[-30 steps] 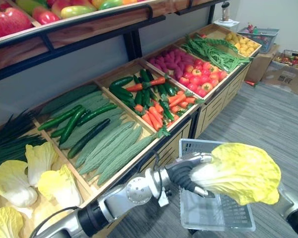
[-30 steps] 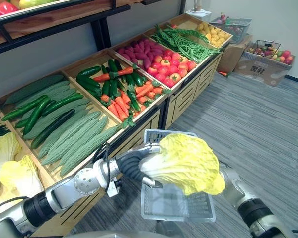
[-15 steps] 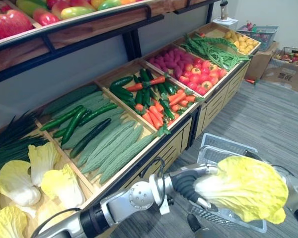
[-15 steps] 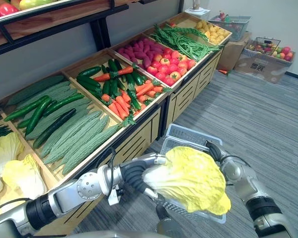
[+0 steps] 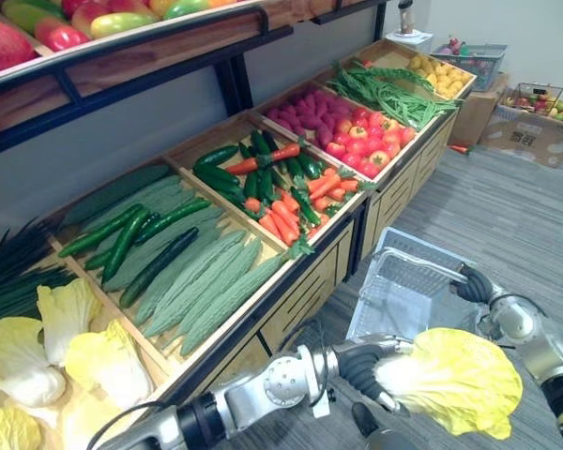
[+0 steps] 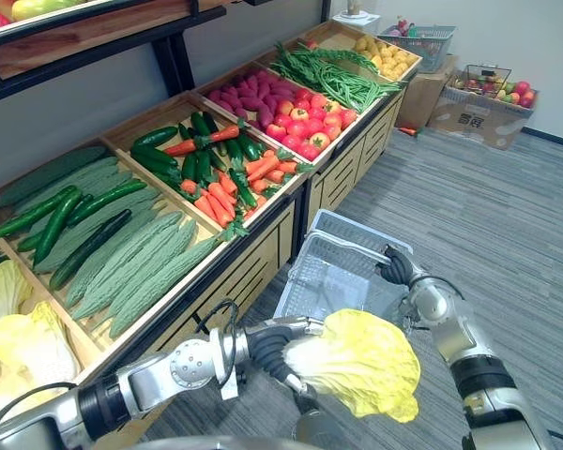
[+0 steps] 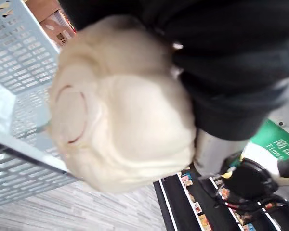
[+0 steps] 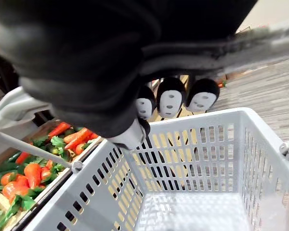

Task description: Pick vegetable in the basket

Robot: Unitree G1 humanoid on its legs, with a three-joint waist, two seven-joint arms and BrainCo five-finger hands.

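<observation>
In the left eye view, your left hand (image 5: 358, 364) is closed around the pale stem end of a yellow-green cabbage (image 5: 450, 380) and carries it in the air, clear of the display crates (image 5: 183, 281). The grey basket (image 5: 394, 281) hangs tilted just beyond the leaf, and your right hand (image 5: 471, 284) is closed on its handle (image 5: 430, 269).

In the right eye view, the cabbage (image 6: 361, 361) sits near the basket's (image 6: 333, 272) near edge but outside it, and I see nothing lying on the mesh.

In the left wrist view, the cabbage's cut base (image 7: 120, 110) is held against the hand, with the basket wall (image 7: 19, 62) just beside it.

In the right wrist view, the dark-tipped fingers (image 8: 171, 98) curl round the handle bar, and the basket floor (image 8: 197, 211) below is bare.

So I judge the pick done and the drop not yet: you need to bring the cabbage over the opening, lower it inside and let go.
</observation>
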